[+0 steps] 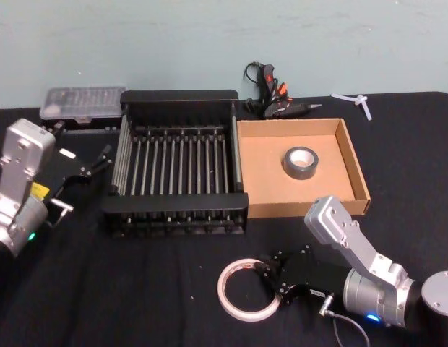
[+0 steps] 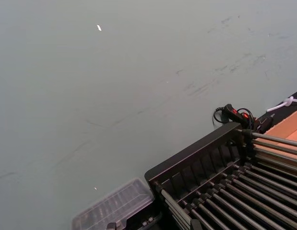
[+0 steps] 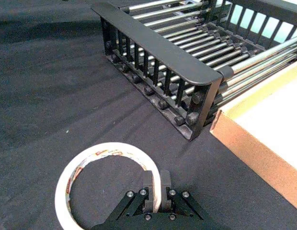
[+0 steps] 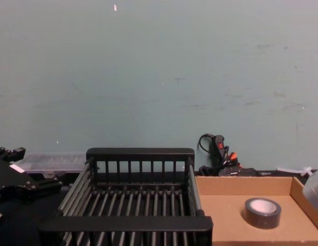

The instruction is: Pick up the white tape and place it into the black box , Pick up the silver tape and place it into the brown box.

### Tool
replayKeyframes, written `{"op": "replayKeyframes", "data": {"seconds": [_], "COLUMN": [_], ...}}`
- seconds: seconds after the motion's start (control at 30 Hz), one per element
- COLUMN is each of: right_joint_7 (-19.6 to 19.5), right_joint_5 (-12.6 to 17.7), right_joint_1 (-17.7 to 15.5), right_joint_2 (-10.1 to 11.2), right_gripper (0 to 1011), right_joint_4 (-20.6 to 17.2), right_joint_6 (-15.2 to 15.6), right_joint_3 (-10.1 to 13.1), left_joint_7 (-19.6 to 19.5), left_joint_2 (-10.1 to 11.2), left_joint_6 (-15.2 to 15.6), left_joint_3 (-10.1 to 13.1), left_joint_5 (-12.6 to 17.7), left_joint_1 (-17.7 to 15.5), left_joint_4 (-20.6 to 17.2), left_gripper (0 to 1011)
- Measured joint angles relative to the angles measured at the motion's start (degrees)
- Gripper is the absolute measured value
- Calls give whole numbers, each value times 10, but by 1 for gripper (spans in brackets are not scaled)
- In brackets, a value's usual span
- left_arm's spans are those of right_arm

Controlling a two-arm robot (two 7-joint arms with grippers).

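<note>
The white tape lies flat on the black tabletop, in front of the black box. My right gripper is shut on the ring's wall, one finger inside the hole and one outside. The silver tape rests inside the brown box, which touches the black box's right side. My left gripper hangs parked to the left of the black box.
A black glue gun lies behind the boxes by the wall. A clear plastic case sits at the back left, and a white plastic piece at the back right.
</note>
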Motion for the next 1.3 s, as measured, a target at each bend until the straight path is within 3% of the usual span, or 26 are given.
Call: {"op": "replayKeyframes", "data": {"seconds": [0.43, 1.3], "right_joint_7": [14, 37], "right_joint_5": [11, 70], "right_joint_1": [1, 6], "right_joint_2": [3, 45], "right_gripper": [97, 96], "right_joint_4": [-3, -78], "right_joint_6": [-3, -47], "right_joint_3": [4, 39], "left_joint_7": [0, 0], "left_joint_2": [0, 0], "left_joint_6": [0, 0], "left_joint_3": [0, 0], "left_joint_5": [0, 0], "left_joint_1": [0, 0], "left_joint_4": [0, 0], "left_gripper": [1001, 1001]}}
